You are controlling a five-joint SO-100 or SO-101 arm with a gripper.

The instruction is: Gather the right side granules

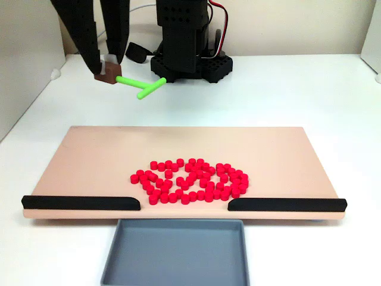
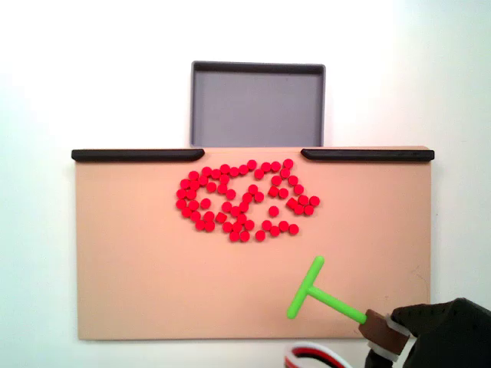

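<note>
Dozens of tiny red granules (image 1: pixel 191 180) lie in a loose cluster on the tan board (image 1: pixel 89 161), near its front edge between two black rails; in the other fixed view the granules (image 2: pixel 244 199) sit below the gap toward the tray. My gripper (image 1: pixel 108 71) hangs above the table's back left, shut on the brown handle block of a green T-shaped tool (image 1: pixel 143 86). In the other fixed view the gripper (image 2: pixel 383 335) holds the tool (image 2: pixel 318 295) over the board's lower right, well apart from the granules.
A grey tray (image 1: pixel 176 253) stands in front of the board's gap, also seen as the tray (image 2: pixel 258 103). Black rails (image 1: pixel 80 202) (image 1: pixel 287 204) line the board's front edge. The arm's black base (image 1: pixel 189 56) stands at the back, with red and white cables (image 2: pixel 316 356) nearby.
</note>
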